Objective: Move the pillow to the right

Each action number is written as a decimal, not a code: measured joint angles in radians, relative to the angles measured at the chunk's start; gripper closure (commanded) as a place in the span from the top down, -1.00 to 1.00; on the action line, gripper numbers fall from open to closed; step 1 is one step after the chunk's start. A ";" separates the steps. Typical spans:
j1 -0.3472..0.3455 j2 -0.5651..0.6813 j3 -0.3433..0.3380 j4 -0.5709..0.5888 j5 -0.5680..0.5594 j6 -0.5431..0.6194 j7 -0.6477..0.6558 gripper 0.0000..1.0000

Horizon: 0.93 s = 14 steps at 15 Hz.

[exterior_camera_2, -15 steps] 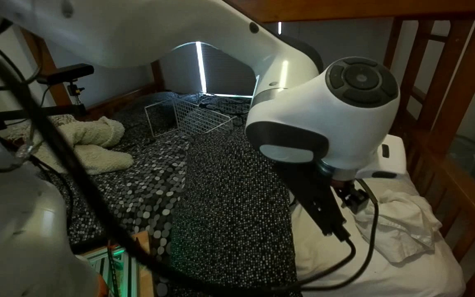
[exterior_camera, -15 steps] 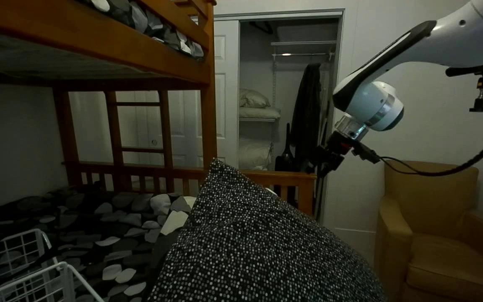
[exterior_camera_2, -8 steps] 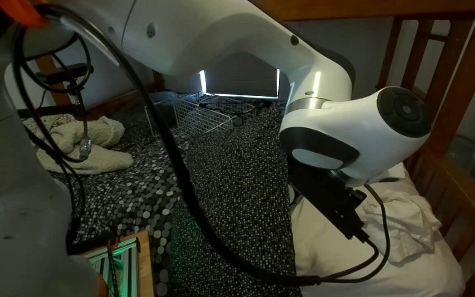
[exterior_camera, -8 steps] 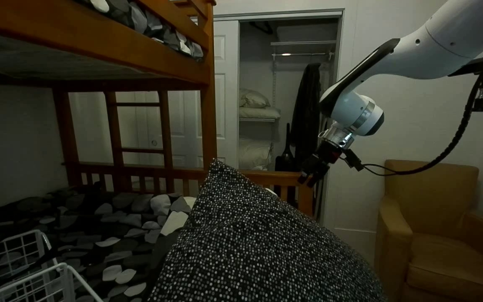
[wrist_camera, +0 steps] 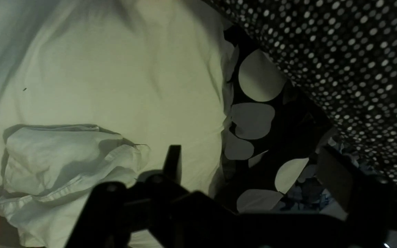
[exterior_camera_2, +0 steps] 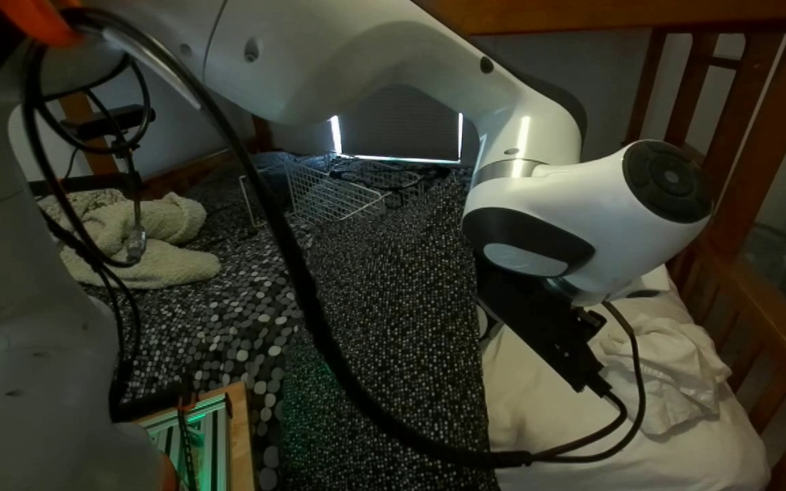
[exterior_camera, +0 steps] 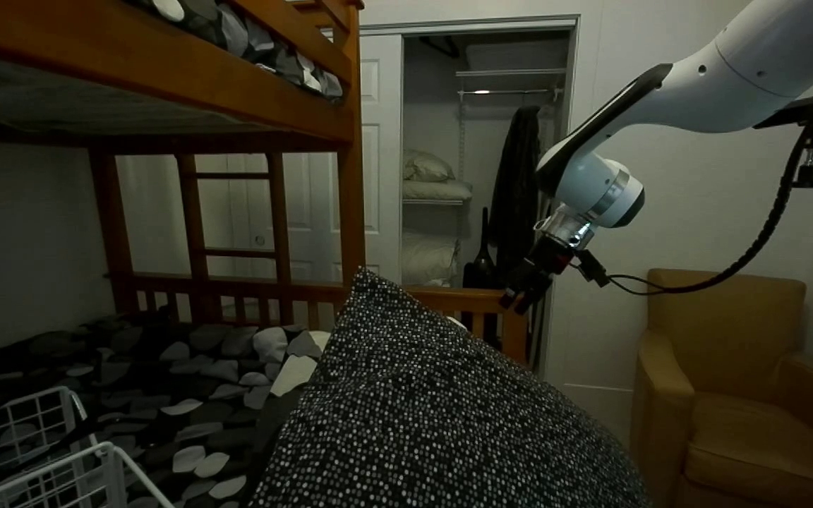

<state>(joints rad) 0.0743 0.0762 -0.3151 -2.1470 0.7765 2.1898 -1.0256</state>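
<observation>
Wrist view: my gripper point(wrist_camera: 250, 155) stands wide apart, holding nothing, over white cloth point(wrist_camera: 126, 86) and blotched bedding point(wrist_camera: 253, 120); the speckled pillow point(wrist_camera: 357, 69) slants across the upper right. Closing here would likely pinch the blotched bedding, since no pillow shows inside my span; its plump side could also slip free. Against a second ago, in an exterior view my gripper point(exterior_camera: 514, 305) hangs lower; in both exterior views the speckled pillow looks unmoved.

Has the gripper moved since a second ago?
Yes: in an exterior view, judged against the wooden bed rail, the gripper has shifted to the picture's left and lower.
</observation>
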 measured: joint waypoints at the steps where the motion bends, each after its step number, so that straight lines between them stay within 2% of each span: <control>1: -0.012 0.000 0.016 0.000 -0.009 -0.004 -0.006 1.00; 4: -0.072 0.008 0.093 0.009 -0.070 -0.095 -0.071 1.00; 8: -0.120 0.055 0.147 0.072 -0.181 -0.252 -0.141 1.00; 14: -0.155 0.164 0.224 0.163 -0.191 -0.439 -0.352 1.00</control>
<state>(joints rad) -0.0803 0.2403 -0.0906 -1.9845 0.5851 1.7507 -1.3771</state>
